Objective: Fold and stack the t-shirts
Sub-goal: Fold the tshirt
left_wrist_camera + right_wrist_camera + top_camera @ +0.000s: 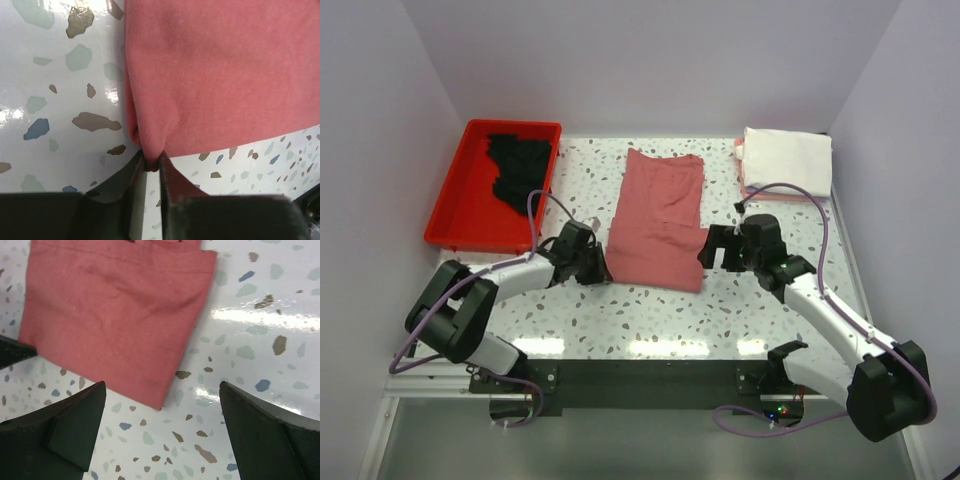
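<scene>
At the far left you have a red tray (pixel 448 232) on the speckled table (pixel 650 320). A black t-shirt (pixel 520 165) lies crumpled inside it, toward its far right side.

Next comes the left gripper (pixel 603 268), low at the near left corner of the dusty-rose t-shirt (pixel 660 215). In the left wrist view the left gripper (pixel 152 161) has its jaws clenched on a small bunch of that shirt's edge (pixel 225 75). The cloth puckers up from the table where it is pinched.

The dusty-rose t-shirt lies at the middle of the table, folded into a long narrow strip that runs from near to far. It is flat apart from the pinched corner. It touches neither the tray nor the stack on the right.

The right gripper (pixel 718 250) sits just beside the shirt's near right corner. In the right wrist view the right gripper (pixel 162 385) has its jaws released and spread wide, with nothing between them. The shirt's corner (pixel 115 315) lies just ahead of the fingertips, and from this view you cannot tell how high they are above the table.

At the far right corner a folded white t-shirt (pixel 787 158) rests on top of a stack. The pinkish t-shirts (pixel 752 192) show only as thin edges beneath it.
</scene>
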`<control>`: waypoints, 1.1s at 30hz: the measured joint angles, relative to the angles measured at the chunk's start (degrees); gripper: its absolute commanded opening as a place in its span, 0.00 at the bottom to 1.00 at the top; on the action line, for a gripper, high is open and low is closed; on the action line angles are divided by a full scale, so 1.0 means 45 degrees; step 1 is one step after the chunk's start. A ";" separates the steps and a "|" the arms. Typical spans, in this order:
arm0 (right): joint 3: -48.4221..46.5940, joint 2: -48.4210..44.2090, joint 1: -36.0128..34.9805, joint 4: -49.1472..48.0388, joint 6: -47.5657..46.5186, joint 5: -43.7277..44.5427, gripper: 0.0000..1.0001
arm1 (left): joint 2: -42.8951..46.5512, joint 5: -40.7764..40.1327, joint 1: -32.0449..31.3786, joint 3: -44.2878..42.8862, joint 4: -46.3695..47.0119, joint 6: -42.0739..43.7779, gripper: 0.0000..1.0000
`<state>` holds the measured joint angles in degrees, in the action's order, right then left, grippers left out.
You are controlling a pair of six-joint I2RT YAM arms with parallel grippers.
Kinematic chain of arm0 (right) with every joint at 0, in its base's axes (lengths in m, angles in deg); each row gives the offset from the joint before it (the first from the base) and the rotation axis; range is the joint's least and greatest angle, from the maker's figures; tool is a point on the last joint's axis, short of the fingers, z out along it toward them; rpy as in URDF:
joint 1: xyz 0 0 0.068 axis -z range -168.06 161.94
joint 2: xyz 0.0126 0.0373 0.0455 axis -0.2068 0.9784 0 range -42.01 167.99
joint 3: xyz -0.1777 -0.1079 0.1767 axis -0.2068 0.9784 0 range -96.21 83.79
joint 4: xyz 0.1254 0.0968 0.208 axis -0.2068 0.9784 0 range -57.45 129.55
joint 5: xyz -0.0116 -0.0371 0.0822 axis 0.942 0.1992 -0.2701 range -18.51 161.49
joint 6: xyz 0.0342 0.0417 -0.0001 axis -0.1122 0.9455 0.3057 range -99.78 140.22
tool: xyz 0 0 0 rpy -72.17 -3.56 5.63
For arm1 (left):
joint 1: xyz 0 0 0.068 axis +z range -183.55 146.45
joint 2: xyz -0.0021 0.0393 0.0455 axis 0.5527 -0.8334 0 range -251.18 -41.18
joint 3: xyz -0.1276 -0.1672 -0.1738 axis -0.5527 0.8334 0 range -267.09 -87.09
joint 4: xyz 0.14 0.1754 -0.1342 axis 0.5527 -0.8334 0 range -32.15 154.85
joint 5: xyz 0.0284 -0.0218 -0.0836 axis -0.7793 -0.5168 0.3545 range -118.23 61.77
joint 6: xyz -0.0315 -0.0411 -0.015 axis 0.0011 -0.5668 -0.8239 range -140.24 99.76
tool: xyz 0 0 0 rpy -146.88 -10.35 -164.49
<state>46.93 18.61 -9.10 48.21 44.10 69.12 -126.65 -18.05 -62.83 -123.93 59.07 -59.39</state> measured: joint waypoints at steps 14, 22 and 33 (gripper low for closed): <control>0.0000 0.2929 -0.3376 0.0408 -0.1185 -0.0685 0.93 | -0.0257 0.0112 0.0000 -0.0010 0.0398 -0.0126 0.00; -0.0044 0.3643 -0.3313 0.0962 -0.1171 -0.0243 0.83 | -0.0170 -0.0219 -0.0010 0.0024 0.0350 -0.0175 0.00; -0.1064 0.5042 -0.3308 0.1088 -0.1277 -0.0107 0.40 | -0.0175 -0.0457 -0.0010 -0.0083 0.0155 -0.0170 0.00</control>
<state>42.15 41.30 -23.98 53.10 38.35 68.64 -127.44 -20.11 -62.87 -124.30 59.77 -60.16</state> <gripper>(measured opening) 0.503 0.061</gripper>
